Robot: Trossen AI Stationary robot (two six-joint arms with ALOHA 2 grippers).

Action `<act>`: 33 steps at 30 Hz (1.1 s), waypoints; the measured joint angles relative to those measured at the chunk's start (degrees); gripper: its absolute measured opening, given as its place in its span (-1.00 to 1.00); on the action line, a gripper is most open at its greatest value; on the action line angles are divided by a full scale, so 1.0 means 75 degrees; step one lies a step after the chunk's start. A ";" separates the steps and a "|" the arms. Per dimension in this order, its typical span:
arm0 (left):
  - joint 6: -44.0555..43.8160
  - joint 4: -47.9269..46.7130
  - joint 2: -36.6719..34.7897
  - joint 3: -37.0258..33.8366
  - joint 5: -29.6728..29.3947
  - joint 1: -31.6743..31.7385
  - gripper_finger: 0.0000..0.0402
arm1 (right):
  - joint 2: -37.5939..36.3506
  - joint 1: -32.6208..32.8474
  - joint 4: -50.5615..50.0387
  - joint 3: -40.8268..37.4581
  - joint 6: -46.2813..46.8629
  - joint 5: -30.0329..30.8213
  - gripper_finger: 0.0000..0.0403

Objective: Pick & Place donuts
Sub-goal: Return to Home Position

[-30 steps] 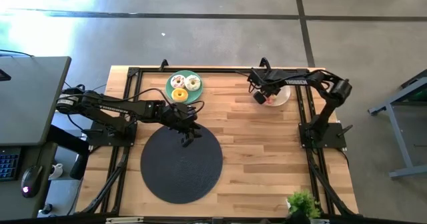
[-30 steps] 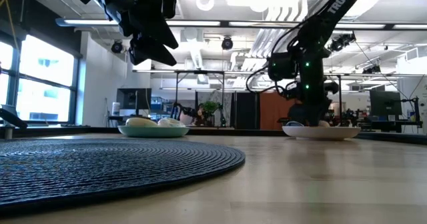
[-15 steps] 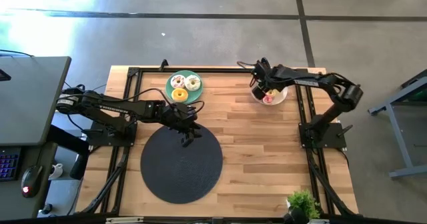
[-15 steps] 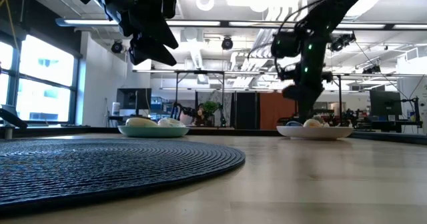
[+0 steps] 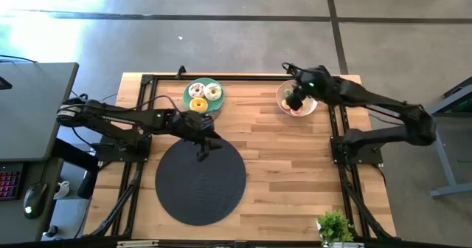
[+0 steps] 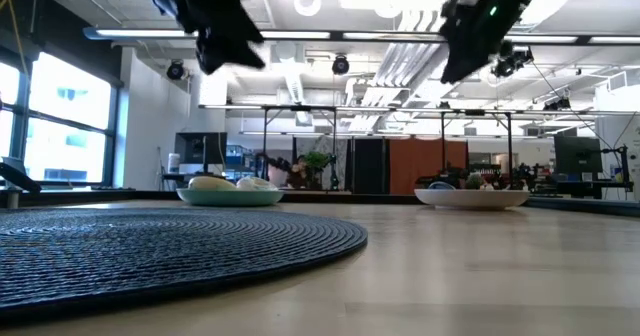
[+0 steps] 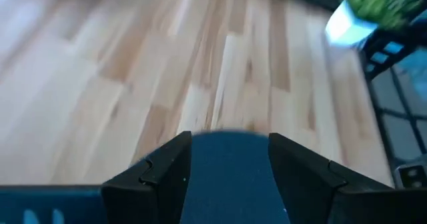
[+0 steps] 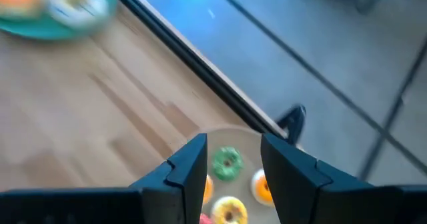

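Three larger frosted donuts, white [image 5: 213, 91], pink [image 5: 196, 91] and yellow [image 5: 198, 105], lie on the green plate [image 5: 189, 99] at the table's far edge. Several tiny donuts lie in the beige plate [image 5: 313, 106]; the right wrist view shows a green one [image 8: 227, 163], a yellow one [image 8: 230, 211] and a reddish one [image 8: 261, 184]. My right gripper [image 8: 233, 144] hangs open high above that plate, holding nothing. My left gripper [image 7: 230, 144] is open and empty, above the far rim of the black mat [image 5: 199, 189].
The big round black mat covers the table's near-left part. Bare wood lies between the two plates and to the mat's right. A black frame rail [image 5: 243, 77] runs along the far edge. A small green plant [image 5: 335, 226] stands at the near right corner.
My right gripper has risen from down in the beige plate to well above it, and the arm has swung out toward the table's right. The tiny donuts stay in the plate. My left gripper has lifted a little over the mat's far rim.
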 joint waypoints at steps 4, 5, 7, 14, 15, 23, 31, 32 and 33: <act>0.0126 -0.0182 -0.0852 0.0012 -0.0129 -0.0001 -0.02 | -0.0889 0.0819 -0.0160 0.0000 0.0123 -0.0008 -0.32; 0.0191 -0.0238 -0.1090 0.0013 -0.0129 -0.0003 -0.02 | -0.1085 0.1016 -0.0238 0.0000 0.0211 -0.0006 -0.32; 0.0286 -0.0592 -0.1574 0.0015 -0.0180 -0.0003 -0.02 | -0.1435 0.1433 -0.0413 0.0000 0.0474 -0.0007 -0.32; 0.0451 -0.1242 -0.3343 -0.0467 -0.1181 -0.0150 -0.02 | -0.2205 0.3128 -0.0960 0.0000 0.1264 -0.0044 -0.32; 0.0539 -0.1174 -0.3594 -0.0609 -0.1299 -0.0219 -0.02 | -0.2264 0.3373 -0.0922 0.0000 0.1228 -0.0044 -0.32; 0.0981 -0.0294 -0.5524 -0.2008 -0.1593 -0.0667 -0.02 | -0.2638 0.4723 0.0984 -0.0605 -0.0035 -0.0125 -0.32; 0.1325 -0.0027 -0.7632 -0.3022 -0.1466 -0.0654 -0.02 | -0.4048 0.4860 0.4983 -0.3409 -0.1011 -0.1382 -0.32; 0.1478 0.0021 -0.7889 -0.3148 -0.1272 -0.0656 -0.02 | -0.4284 0.4860 0.5145 -0.3699 -0.1062 -0.1346 -0.32; 0.1579 0.0084 -0.8124 -0.3279 -0.1070 -0.0656 -0.02 | -0.4530 0.4860 0.5313 -0.3984 -0.1070 -0.1327 -0.32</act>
